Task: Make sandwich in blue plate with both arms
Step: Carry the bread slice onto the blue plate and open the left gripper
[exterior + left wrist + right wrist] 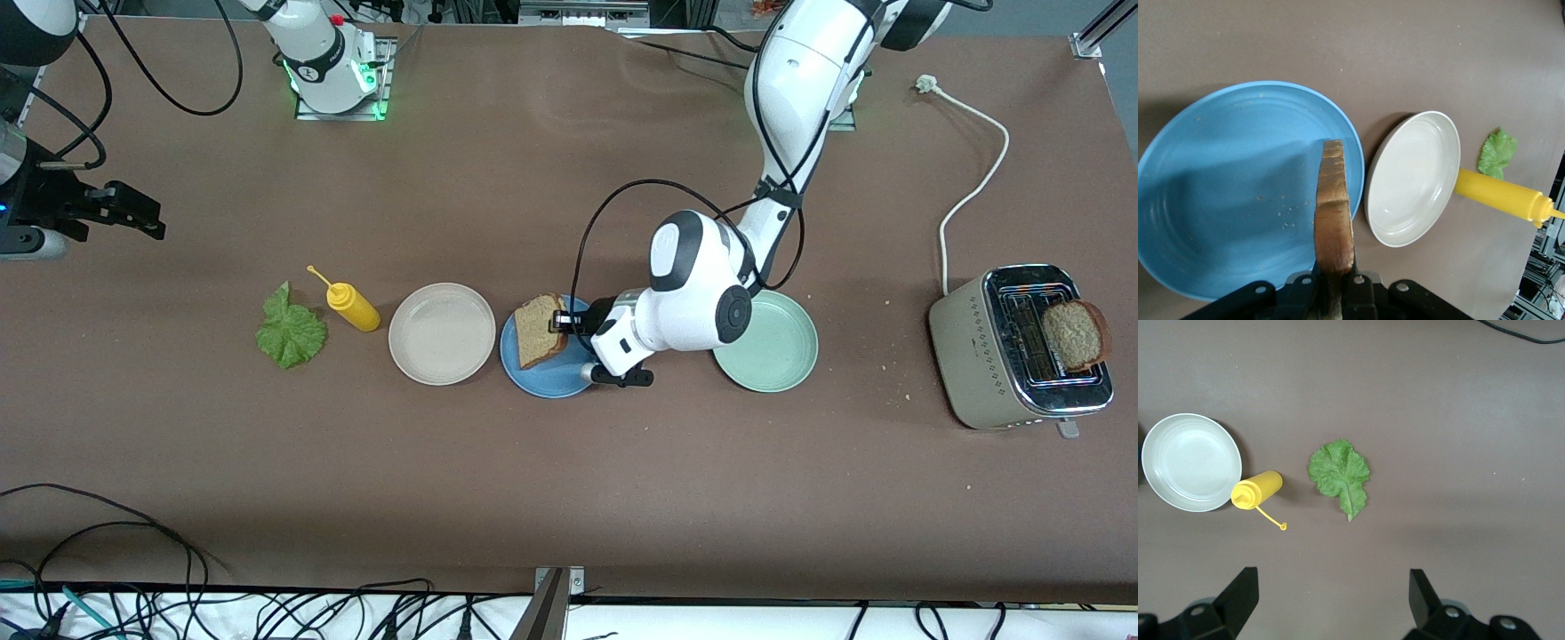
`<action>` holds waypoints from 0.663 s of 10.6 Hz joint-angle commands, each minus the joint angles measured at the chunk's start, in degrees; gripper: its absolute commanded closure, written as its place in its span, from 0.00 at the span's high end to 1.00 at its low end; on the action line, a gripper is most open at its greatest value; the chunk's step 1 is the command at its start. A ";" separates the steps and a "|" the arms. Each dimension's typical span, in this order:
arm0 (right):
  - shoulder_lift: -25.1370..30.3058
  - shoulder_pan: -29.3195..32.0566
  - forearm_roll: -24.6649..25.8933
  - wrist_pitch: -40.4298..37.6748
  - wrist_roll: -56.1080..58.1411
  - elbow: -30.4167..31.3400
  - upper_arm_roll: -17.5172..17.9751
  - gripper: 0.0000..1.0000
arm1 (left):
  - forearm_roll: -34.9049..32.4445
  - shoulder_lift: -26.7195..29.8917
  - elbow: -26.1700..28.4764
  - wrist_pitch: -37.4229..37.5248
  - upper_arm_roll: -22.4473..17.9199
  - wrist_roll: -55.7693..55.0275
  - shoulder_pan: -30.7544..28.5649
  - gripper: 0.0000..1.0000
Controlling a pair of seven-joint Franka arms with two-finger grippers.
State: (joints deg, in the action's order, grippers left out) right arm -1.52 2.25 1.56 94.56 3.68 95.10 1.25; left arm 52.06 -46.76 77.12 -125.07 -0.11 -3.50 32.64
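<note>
Brown tabletop [498,480] carries everything, with cables trailing along its camera-side edge. At the right arm's end, the right tool [133,213] hangs in the air with its fingers [1238,597] spread wide and nothing between them; the right arm waits there. Beneath this tool lies the ruffled green lettuce leaf [290,333], flat on the bare surface, with the yellow squeeze bottle [352,307] just beside it toward the left arm's end, lying on its side. Next along comes the beige plate [442,333], holding nothing. Touching or nearly touching its rim is the blue plate [542,378], and the left tool [562,322] sits low over this plate, clenched on a bread slice [538,329]. The left wrist view shows that slice [1334,213] edge-on, held upright between the jaws above the plate's crumb-dotted floor [1225,187]. A pale green plate [778,351] lies under the left arm's wrist, toward that arm's end of the tabletop from the left tool. Well apart from the left tool, at that same end, a toaster [1005,356] stands with a second bread slice [1074,334] poking from its slot and a white cord [969,191] running from it.
</note>
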 commanded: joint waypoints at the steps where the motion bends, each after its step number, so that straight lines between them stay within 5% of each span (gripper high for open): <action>1: 0.38 0.21 -0.86 -0.69 -0.52 -0.01 -0.11 1.00 | 2.08 -2.20 -1.45 -0.87 -1.03 2.35 0.59 0.03; 2: 0.38 0.21 -0.86 -0.69 -0.52 -0.01 -0.11 1.00 | 1.90 -2.20 -1.27 -0.87 -1.20 2.44 0.41 0.21; 3: 0.38 0.21 -0.86 -0.69 -0.52 -0.01 -0.11 1.00 | 1.90 -2.11 -1.10 -0.87 -1.38 2.70 0.24 0.99; 7: 0.38 0.21 -0.86 -0.69 -0.52 -0.01 -0.11 1.00 | 1.99 -1.41 -0.75 -0.70 -4.19 2.79 -1.08 1.00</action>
State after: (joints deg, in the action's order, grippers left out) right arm -1.56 2.27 1.57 94.50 3.66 95.11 1.20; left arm 52.06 -48.33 77.01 -126.01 -3.18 -2.71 32.39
